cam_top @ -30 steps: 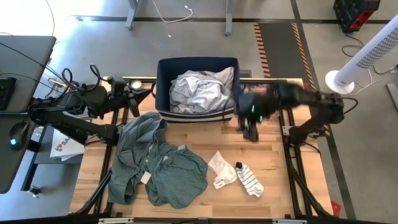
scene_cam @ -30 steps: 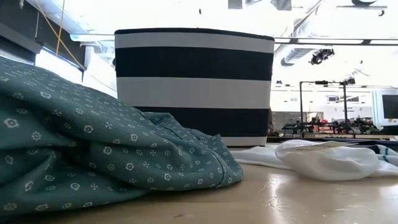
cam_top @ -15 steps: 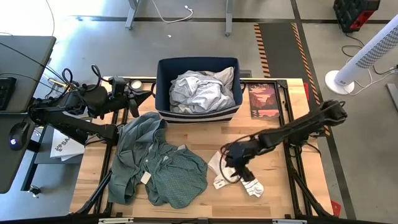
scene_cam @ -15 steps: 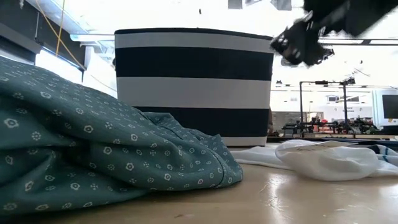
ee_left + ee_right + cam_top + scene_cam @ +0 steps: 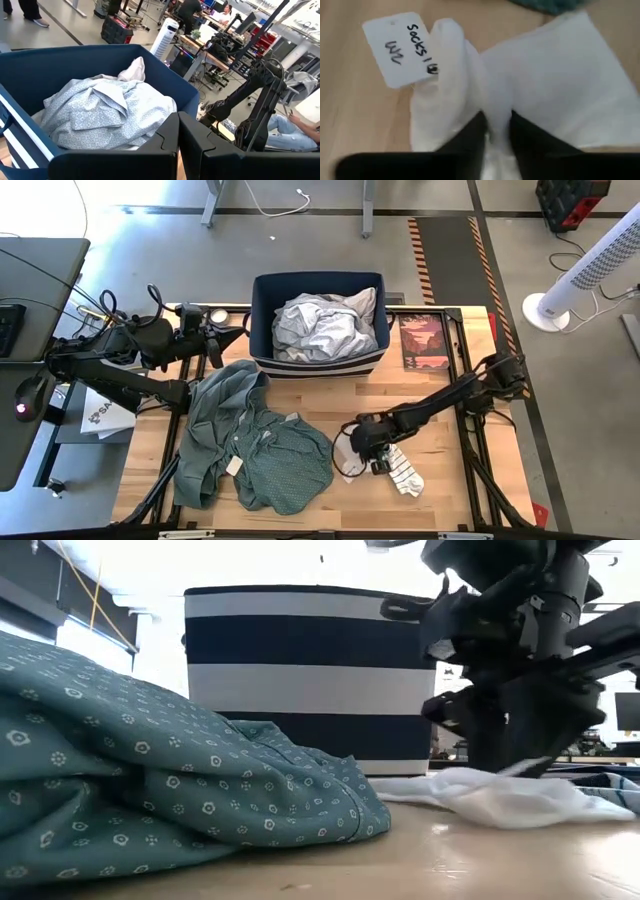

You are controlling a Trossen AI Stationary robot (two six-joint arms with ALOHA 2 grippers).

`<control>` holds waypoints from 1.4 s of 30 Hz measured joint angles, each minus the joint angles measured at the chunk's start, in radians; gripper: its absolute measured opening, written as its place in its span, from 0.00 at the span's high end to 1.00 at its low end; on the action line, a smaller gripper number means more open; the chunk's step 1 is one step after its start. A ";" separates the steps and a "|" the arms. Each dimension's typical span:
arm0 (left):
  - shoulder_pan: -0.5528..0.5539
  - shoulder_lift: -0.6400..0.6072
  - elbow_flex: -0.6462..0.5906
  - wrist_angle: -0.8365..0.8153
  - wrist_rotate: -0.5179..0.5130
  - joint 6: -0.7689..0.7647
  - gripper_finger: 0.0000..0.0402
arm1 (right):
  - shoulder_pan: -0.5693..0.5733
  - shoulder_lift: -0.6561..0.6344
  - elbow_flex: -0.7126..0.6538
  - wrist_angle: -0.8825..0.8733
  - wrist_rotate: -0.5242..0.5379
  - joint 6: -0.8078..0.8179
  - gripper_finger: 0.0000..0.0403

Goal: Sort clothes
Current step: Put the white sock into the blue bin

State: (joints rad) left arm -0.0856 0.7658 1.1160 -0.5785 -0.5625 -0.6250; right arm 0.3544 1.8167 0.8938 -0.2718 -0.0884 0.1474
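- Left gripper (image 5: 243, 332): fingers pressed together, holding nothing, raised at the table's back left corner, just beside the striped bin (image 5: 266, 320).
- Green patterned shirt (image 5: 255, 445): spread on the table just in front of the left gripper.
- Pale blue shirt (image 5: 320, 325): heaped inside the bin.
- Right gripper (image 5: 495, 129): down on the table, fingers narrowed around a fold of the white sock (image 5: 540, 80).
- Paper tag (image 5: 395, 47): beside the pinched fold.
- Striped sock (image 5: 404, 470): just right of the right gripper.

Green shirt (image 5: 255, 450) reaches up to bin's front left corner
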 joint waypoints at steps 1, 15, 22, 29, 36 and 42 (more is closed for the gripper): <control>0.000 0.000 0.000 0.000 0.000 0.000 1.00 | -0.004 -0.010 -0.003 -0.014 0.001 0.033 0.91; 0.000 0.016 0.000 0.000 0.001 0.034 1.00 | -0.265 -0.420 0.442 -0.334 0.012 0.081 0.99; 0.000 0.028 0.000 0.017 0.001 0.096 1.00 | -0.518 -0.364 0.703 -0.177 0.118 -0.037 0.99; 0.000 0.031 0.000 0.023 0.002 0.106 1.00 | -0.688 -0.194 0.803 -0.227 0.161 -0.046 0.95; 0.000 0.032 0.000 0.021 0.000 0.106 1.00 | -0.799 -0.087 0.820 -0.289 0.142 0.021 0.69; 0.000 0.033 0.000 0.011 0.000 0.106 1.00 | -0.826 -0.113 0.821 -0.373 0.132 0.115 0.54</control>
State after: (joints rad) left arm -0.0859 0.7986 1.1156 -0.5671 -0.5629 -0.5187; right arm -0.4721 1.7040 1.7145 -0.6452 0.0437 0.2628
